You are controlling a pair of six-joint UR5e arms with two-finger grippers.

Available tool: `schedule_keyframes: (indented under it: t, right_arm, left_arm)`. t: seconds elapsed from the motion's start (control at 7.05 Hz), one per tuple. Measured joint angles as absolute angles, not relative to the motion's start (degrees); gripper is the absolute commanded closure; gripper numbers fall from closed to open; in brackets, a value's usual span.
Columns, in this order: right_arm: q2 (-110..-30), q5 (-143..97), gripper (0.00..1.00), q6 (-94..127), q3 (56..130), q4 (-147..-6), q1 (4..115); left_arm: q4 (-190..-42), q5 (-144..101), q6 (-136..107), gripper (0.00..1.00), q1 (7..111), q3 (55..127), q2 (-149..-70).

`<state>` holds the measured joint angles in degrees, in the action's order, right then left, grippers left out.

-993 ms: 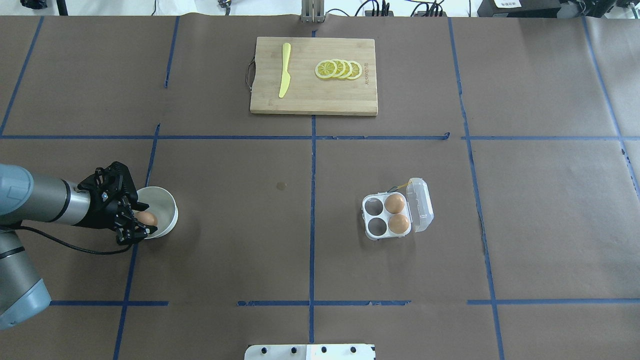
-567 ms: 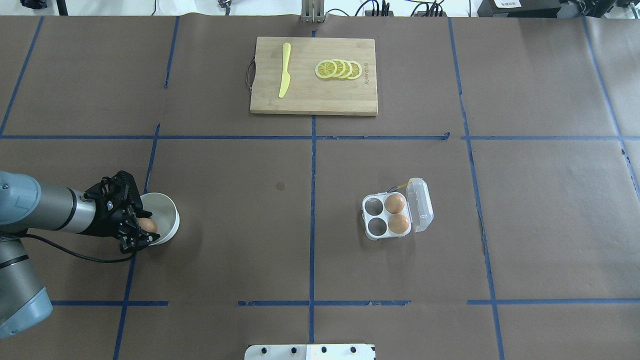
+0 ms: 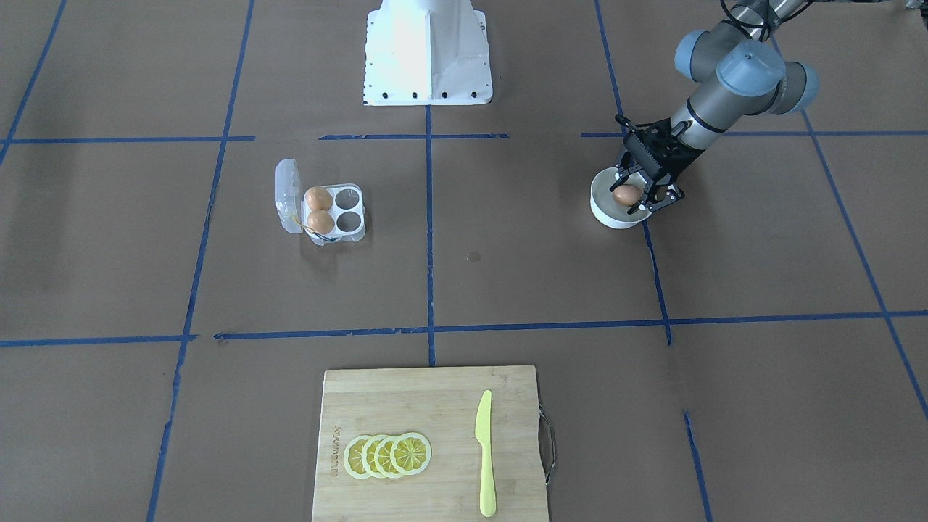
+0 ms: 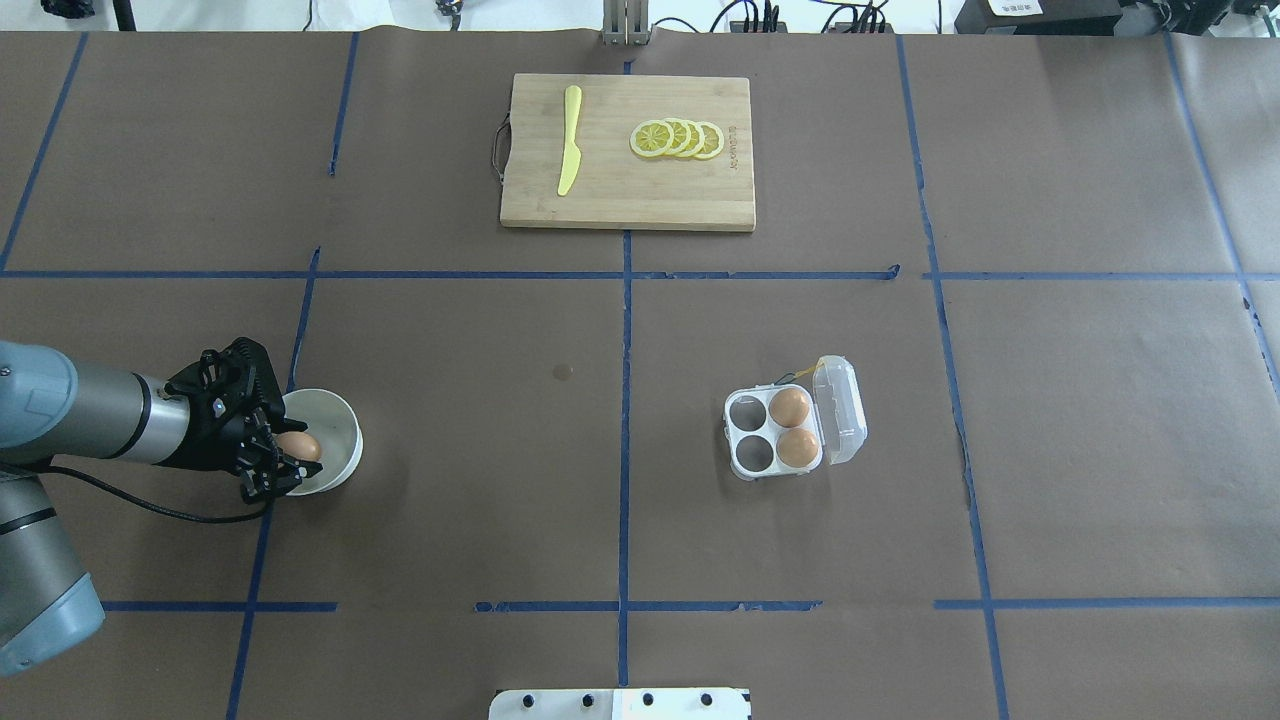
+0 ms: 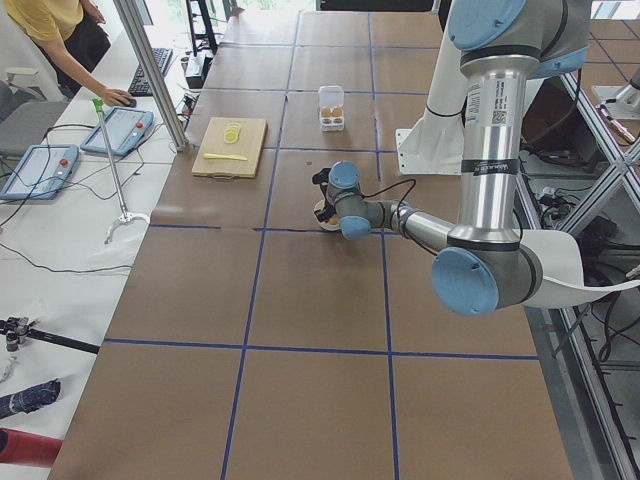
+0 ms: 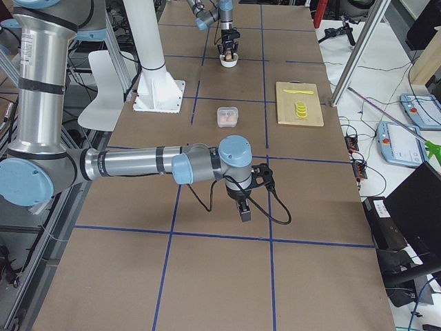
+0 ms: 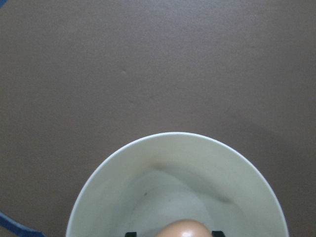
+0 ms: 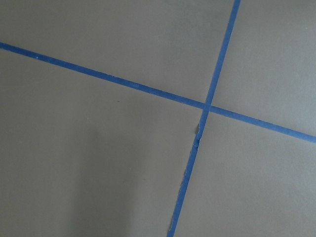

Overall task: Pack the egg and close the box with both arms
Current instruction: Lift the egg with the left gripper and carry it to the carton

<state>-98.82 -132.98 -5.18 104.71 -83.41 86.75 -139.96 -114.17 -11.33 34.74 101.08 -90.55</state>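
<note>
My left gripper (image 4: 287, 452) reaches into a white bowl (image 4: 338, 428) at the table's left. Its fingers sit on both sides of an orange-brown egg (image 4: 300, 446) and look shut on it. The front view shows the same egg (image 3: 626, 194) between the black fingers, and the left wrist view shows its top (image 7: 185, 228) at the bottom edge. The clear egg box (image 4: 768, 430) lies right of centre with its lid (image 4: 842, 408) open. Two eggs (image 4: 790, 406) fill its right cells and the two left cells are empty. My right gripper (image 6: 242, 209) shows in the exterior right view, open above the table.
A wooden cutting board (image 4: 640, 200) at the far centre carries a yellow knife (image 4: 569, 140) and lemon slices (image 4: 677, 138). Blue tape lines cross the brown table. The white robot base (image 3: 426, 51) stands at the near edge.
My left gripper has stayed almost in place and closed a little further around the egg. The bowl has shifted slightly to the right.
</note>
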Motion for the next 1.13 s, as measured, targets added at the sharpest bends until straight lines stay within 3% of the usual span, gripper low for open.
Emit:
schedule_keyframes:
  t: [0.57,1.13]
  right_arm:
    - [-98.88,-132.98,0.0,-5.13,104.65,-83.41,86.75]
    - [-98.88,-133.0,0.0,-5.08,104.78,-83.41,86.75]
  left_arm:
    - [-146.26,-114.85,-18.66,0.99,39.54,103.51,-95.77]
    - [-153.12,-113.55,-32.76,1.0,37.42,93.7,-115.07]
